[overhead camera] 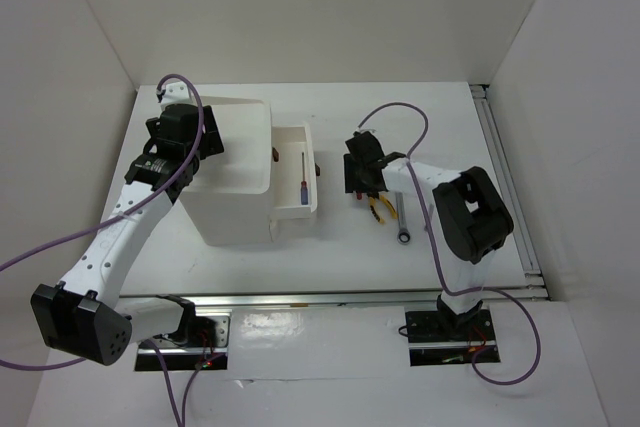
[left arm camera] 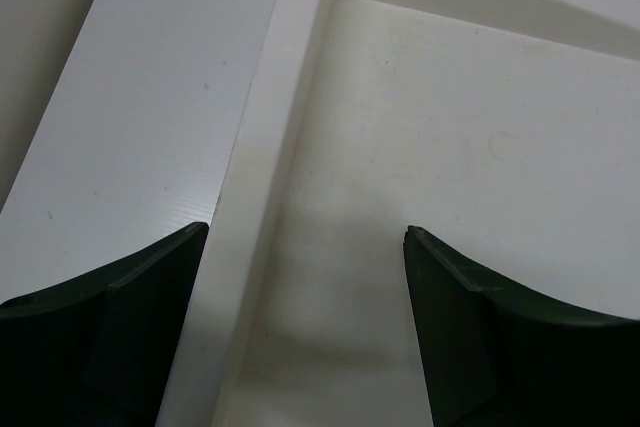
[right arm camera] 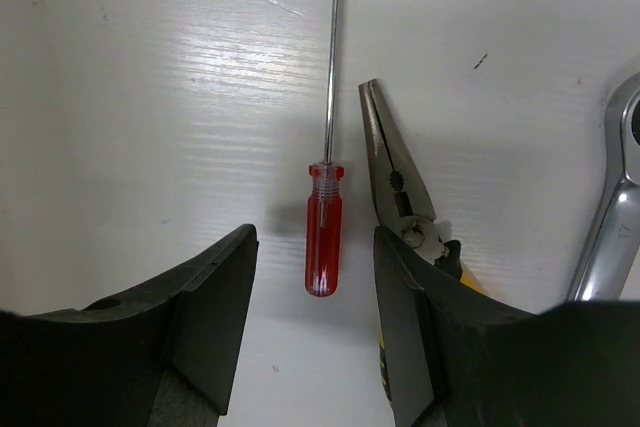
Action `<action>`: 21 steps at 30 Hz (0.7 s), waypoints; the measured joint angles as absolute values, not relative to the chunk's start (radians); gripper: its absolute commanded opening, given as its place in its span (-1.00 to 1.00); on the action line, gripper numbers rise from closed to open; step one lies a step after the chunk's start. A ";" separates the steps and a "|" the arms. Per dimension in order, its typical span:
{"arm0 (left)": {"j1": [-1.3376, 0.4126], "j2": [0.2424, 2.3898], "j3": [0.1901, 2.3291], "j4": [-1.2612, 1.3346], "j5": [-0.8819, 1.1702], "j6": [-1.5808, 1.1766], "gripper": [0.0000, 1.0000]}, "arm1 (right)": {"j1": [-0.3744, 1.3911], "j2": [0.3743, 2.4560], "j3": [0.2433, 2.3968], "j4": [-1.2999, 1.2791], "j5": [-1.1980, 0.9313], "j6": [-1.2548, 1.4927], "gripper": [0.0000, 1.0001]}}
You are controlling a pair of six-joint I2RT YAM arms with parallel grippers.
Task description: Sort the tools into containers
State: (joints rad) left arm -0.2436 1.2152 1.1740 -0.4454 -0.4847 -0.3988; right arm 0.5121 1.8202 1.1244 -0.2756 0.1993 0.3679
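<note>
Where the right arm reaches down to the white table [overhead camera: 450, 127], the right gripper [right arm camera: 314, 237] hangs with fingers spread, straddling the handle of a thin red-handled screwdriver [right arm camera: 324, 242] that lies flat; contact cannot be made out. Just beside the screwdriver lie yellow-and-black-handled needle-nose pliers [right arm camera: 392, 177], handles partly hidden by one finger. A silver wrench [right arm camera: 608, 227] lies beyond them. Left gripper [left arm camera: 305, 247]: fingers spread, nothing between them, poised over the rim of the shallow recessed top of the white plastic box unit [overhead camera: 235, 202]. Shallow white drawer [overhead camera: 288, 172] stands open, holding a thin blue-handled screwdriver [overhead camera: 303, 192].
</note>
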 measured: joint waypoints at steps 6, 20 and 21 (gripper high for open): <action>-0.244 1.215 1.174 -0.445 -0.485 -0.399 0.78 | 0.512 1.823 1.123 -0.273 0.183 0.368 0.12; -0.244 1.215 1.174 -0.445 -0.484 -0.399 0.78 | 0.507 1.882 1.136 -0.214 0.168 0.355 -0.88; -0.244 1.215 1.174 -0.445 -0.484 -0.399 0.78 | 0.507 1.887 1.142 -0.207 0.166 0.359 -1.00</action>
State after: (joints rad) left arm -0.2436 1.2152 1.1740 -0.4454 -0.4839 -0.3988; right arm 0.5072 1.8874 1.1416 -0.2066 0.1661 0.3588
